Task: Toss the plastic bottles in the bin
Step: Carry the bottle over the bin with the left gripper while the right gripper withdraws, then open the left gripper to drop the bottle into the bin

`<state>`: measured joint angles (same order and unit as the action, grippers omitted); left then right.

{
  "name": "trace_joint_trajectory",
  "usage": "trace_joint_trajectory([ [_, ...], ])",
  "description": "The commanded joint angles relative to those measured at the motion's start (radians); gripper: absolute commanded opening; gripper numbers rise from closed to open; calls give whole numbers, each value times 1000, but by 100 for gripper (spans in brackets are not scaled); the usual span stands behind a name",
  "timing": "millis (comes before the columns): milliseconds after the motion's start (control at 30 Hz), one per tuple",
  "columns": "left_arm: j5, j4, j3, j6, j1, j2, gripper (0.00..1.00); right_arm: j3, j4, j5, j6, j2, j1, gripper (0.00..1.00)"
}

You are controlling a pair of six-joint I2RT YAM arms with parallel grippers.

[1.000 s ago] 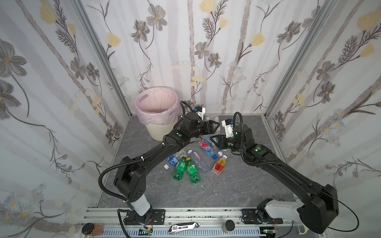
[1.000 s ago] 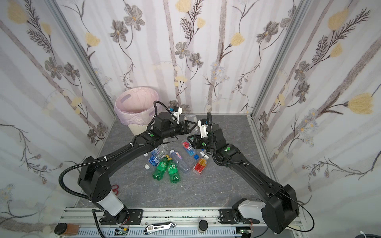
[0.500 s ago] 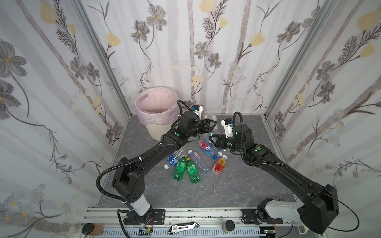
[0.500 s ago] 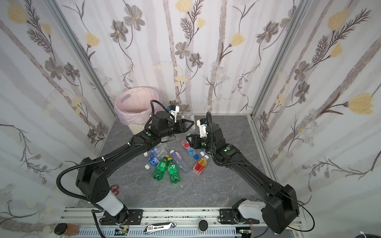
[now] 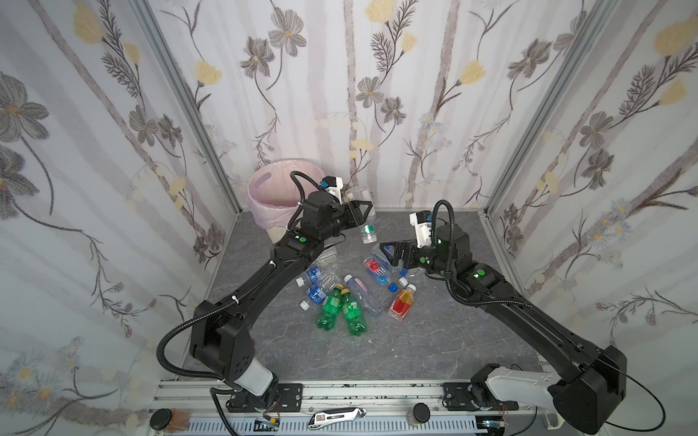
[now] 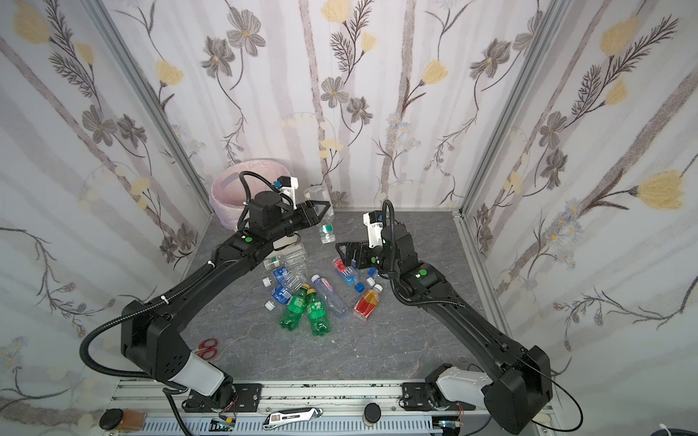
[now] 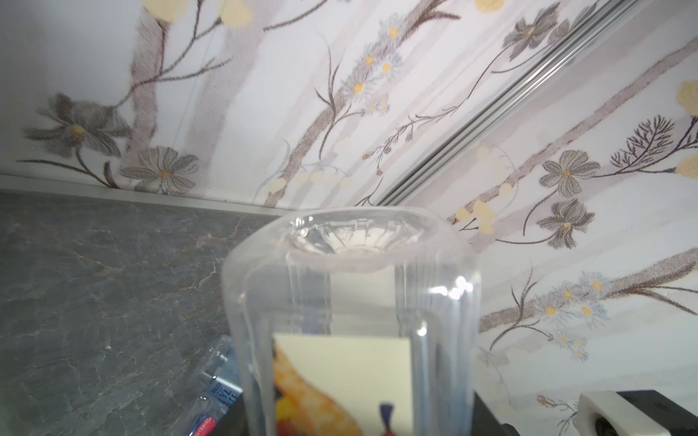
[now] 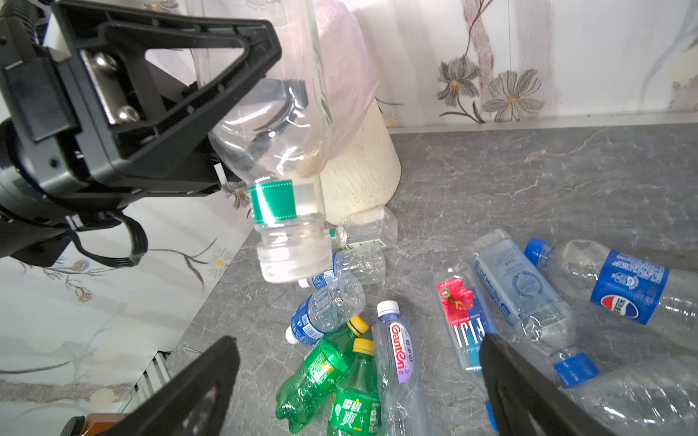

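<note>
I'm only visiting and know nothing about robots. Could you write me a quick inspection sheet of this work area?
Surface: grey marbled tabletop, no spills seen.
Job's things: bottle heap lying mid-table, including two green bottles and an orange-red bottle; pink-lined bin in the far left corner.
Clutter: red-handled scissors near the left arm's base; utility knife by the front rail.
Grippers: left tool clamps a clear bottle, cap down, raised near the bin; right tool open above the heap.
Cables: black hose loops on both arms, no snag seen.
Surroundings: floral walls on three sides.
</note>
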<state>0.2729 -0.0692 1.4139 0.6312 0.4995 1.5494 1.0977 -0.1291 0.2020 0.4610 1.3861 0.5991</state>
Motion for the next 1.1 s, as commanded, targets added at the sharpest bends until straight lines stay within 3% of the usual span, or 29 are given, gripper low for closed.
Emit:
trace_joint_trajectory([
  [0, -50, -20, 31, -28, -33, -30, 53, 46, 52, -52, -48, 4, 21, 100],
  [400, -120, 7, 195, -59, -183, -56, 53, 335, 103, -260, -191, 131, 179, 100],
  [733, -213, 12, 440, -171, -248, -71, 55, 449, 151, -276, -229, 172, 215, 100],
  [833, -248, 12, 459, -201, -271, -70, 55, 450, 139, -277, -229, 177, 214, 100],
  [967, -197, 12, 435, -142, -368, 4, 56, 449, 128, -275, -219, 189, 215, 100],
  [1067, -236, 40, 422, -131, -427, 106, 68, 450, 128, -254, -205, 198, 215, 100],
])
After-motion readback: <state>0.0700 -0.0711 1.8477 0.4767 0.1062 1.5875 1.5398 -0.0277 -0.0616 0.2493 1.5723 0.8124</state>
